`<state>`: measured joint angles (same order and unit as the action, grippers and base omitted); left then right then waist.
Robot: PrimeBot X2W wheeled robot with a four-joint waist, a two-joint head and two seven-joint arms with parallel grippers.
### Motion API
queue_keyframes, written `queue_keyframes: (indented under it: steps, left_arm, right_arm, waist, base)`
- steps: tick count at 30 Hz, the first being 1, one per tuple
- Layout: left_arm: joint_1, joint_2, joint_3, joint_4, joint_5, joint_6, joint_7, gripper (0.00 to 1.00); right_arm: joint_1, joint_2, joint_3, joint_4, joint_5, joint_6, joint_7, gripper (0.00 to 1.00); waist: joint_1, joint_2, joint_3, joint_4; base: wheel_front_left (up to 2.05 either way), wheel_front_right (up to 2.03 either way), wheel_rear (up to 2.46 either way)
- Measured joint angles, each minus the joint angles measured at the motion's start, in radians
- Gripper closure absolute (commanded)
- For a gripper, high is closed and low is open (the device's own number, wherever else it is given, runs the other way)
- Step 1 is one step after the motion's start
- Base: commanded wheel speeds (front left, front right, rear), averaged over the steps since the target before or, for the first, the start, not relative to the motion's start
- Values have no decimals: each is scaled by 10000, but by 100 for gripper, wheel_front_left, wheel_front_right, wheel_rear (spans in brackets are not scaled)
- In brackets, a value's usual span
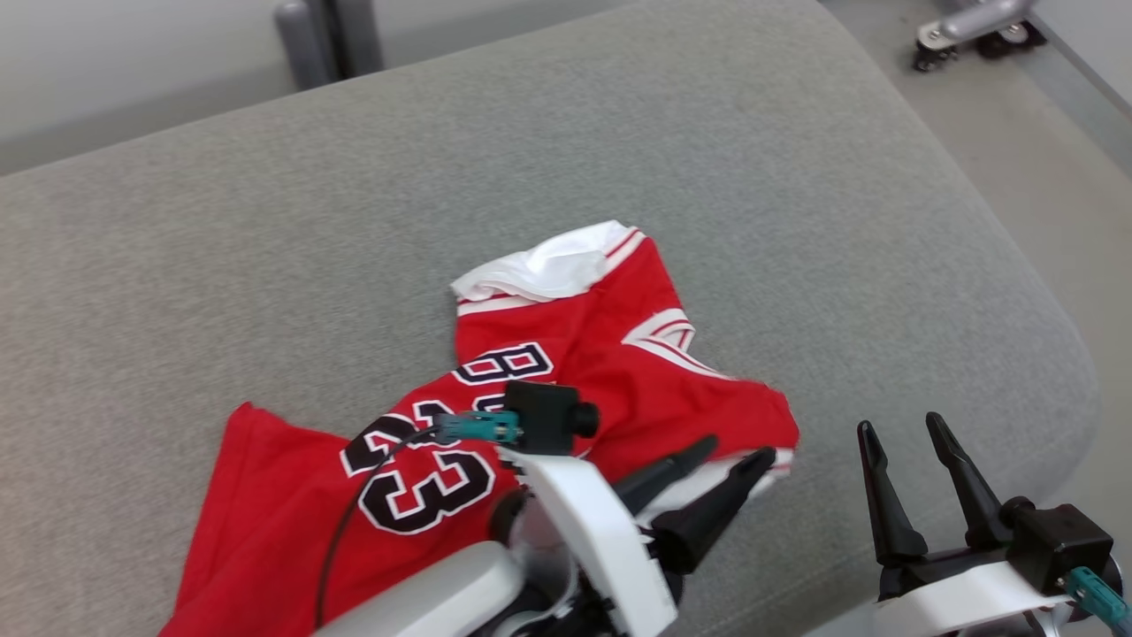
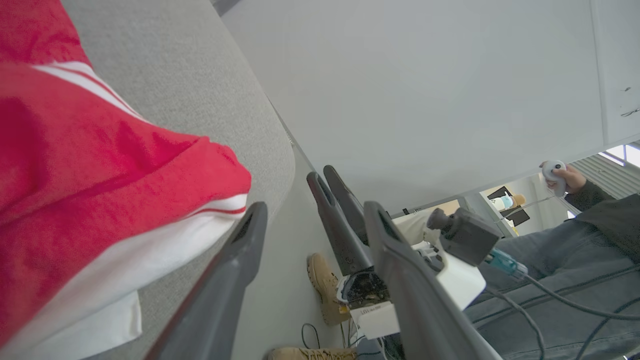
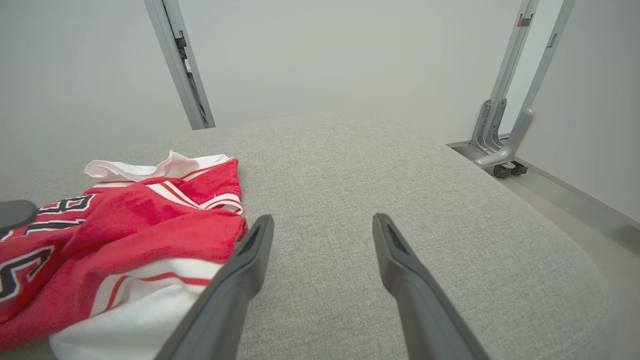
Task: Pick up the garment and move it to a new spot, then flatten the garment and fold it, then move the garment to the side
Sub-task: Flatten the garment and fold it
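Observation:
The garment (image 1: 575,372) is a red jersey with white trim and a black 23, lying crumpled on the grey cushion (image 1: 265,221). My left gripper (image 1: 734,453) is open at the jersey's right hem, its fingers spread with nothing between them. In the left wrist view the jersey's hem (image 2: 100,200) lies just left of my left gripper (image 2: 315,212). My right gripper (image 1: 902,426) stands open over bare cushion to the right of the jersey. The right wrist view has the jersey (image 3: 125,230) to the left of my open right gripper (image 3: 322,222).
The cushion's rounded right edge (image 1: 1061,354) drops to the floor. A wheeled metal stand (image 1: 973,31) is at the far right, and a grey post (image 1: 305,40) stands behind the cushion. A seated person (image 2: 575,260) holding a controller shows in the left wrist view.

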<state>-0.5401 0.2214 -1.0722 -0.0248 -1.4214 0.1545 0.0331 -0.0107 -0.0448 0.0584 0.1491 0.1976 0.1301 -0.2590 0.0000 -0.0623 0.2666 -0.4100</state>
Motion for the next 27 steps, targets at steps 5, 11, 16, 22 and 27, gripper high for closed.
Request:
queue_keyframes:
  steps: [5,11,16,22,27]
  left_arm:
    - [-61,2094,341,-1580,1290,807,-439,0]
    - [-340,4257,623,-525,2305,1687,-259,0]
    - [-442,4520,73,387,2562,1478,443,0]
    - [-461,4546,-173,341,2297,825,915,0]
    - [-459,4803,-422,303,2313,665,1337,0]
  right_arm:
    - [53,-2,-128,-23,-228,0,0,0]
    - [31,-4,67,4,-318,0,0,0]
    - [-47,0,153,36,-347,2,0,0]
    - [-121,0,150,35,-393,4,0,0]
    - [-82,-2,128,36,-393,2,0,0]
  waist:
    - [0,0,-251,665]
    - [0,0,-350,1401]
    - [0,0,-202,1605]
    - [-1,0,38,1633]
    - [0,0,118,1631]
  base:
    - [0,0,0]
    - [0,0,0]
    - [0,0,0]
    - [0,0,0]
    - [0,0,0]
